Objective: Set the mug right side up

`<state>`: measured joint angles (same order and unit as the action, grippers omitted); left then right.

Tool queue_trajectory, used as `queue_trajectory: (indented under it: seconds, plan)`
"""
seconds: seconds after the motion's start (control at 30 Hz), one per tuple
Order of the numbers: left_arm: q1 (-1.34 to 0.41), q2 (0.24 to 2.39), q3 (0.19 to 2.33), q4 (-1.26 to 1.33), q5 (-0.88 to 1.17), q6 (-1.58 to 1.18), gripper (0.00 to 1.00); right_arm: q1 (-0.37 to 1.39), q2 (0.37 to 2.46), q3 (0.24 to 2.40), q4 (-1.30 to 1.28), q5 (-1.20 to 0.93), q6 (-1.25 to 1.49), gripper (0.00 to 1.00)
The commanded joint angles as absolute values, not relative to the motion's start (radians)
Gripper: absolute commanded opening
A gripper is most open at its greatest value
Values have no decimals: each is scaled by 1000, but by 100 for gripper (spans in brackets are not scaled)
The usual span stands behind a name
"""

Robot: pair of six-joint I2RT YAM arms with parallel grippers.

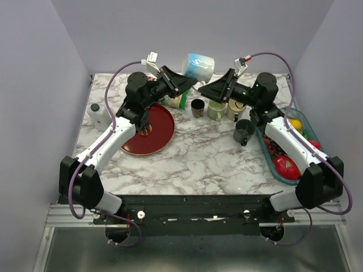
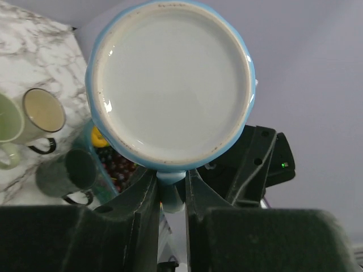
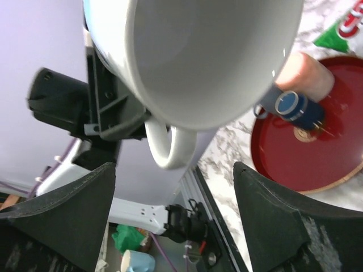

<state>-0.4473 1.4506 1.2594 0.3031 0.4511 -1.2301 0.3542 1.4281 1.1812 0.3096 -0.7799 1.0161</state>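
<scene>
— What sits on the marble tabletop (image 1: 198, 164)?
— The red plate (image 1: 149, 129), on its left half.
— And the mug (image 1: 198, 65)?
— Up in the air, beyond the red plate and to its right, tipped sideways, mouth turned away from the plate.
— Your fingers?
— My left fingers (image 1: 190, 83) are clenched on its handle (image 2: 170, 190), past the plate's far edge. My right fingers (image 1: 205, 89) are spread open, right of the plate, near the mug's mouth.

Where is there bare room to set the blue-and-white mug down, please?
Bare marble tabletop between the round red plate and the teal fruit tray, nearer than the dark green mug. Crowded around the mugs behind.
</scene>
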Motion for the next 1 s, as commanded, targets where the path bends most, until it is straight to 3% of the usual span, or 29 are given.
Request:
queue_trajectory:
  seconds: [0.0,0.2,0.37,0.6,0.7,0.73,0.83,0.9,0.93,0.97]
  plan:
    - [-460,1420,1282,577,521,-1304,0,359,1456,1229,515,-815,1153,88]
    - [-466,1434,1282,633,535,-1319,0,359,1482,1252,583,-799,1219,78]
    - [-466,1437,1273,646,545,-1305,0,359,1514,1236,730,-811,1330,62]
    - [-468,1447,1267,643,561,-1293,0,357,1528,1233,746,-813,1347,38]
    - [-471,1448,1261,647,580,-1275,0,359,1534,1242,739,-818,1344,16]
    - [-471,1445,1261,635,578,-1249,0,359,1535,1246,736,-819,1345,1]
    - [-474,1440,1270,568,583,-1188,0,359,1536,1241,733,-816,1342,1]
    - [-474,1437,1264,546,580,-1163,8,359,1526,1238,729,-810,1333,1]
    - [-472,1428,1261,528,572,-1151,21,359,1522,1238,721,-807,1327,1]
    - [-474,1425,1258,523,571,-1129,28,359,1516,1238,698,-804,1307,1]
